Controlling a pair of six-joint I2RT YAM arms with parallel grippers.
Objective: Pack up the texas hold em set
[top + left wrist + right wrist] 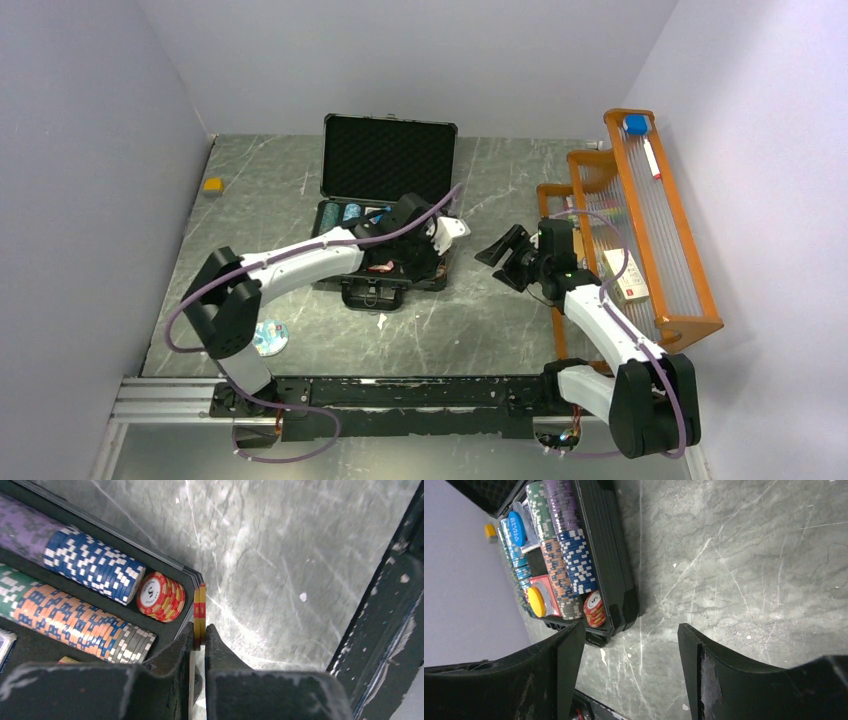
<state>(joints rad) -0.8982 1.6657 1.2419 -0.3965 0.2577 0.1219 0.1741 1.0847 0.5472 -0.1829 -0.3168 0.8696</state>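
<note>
The left gripper (199, 635) is pressed together on two or three red-and-yellow chips (200, 605), pinched flat face to flat face and held on edge. They hang right at the outer corner of the open black briefcase (388, 158), just beside the short red stack (161, 597) at the end of a chip row, with bare marble table (280, 555) beyond. Next to that stack lies the blue-and-white stack (92, 565).

The right gripper (631, 630) is spread wide with nothing between its fingers, off to the case's side above the table.

The chips look hard, smooth and stiff, light singly. A thin pair gripped like this could swivel or slide, so a squeeze across the faces seems safest. The filled case will probably be heavy.

The red stack's white centre bears one dark character, a 5 or an S. The blue disc (516, 527) carries white lettering I cannot read; the yellow disc (536, 601) shows none.
</note>
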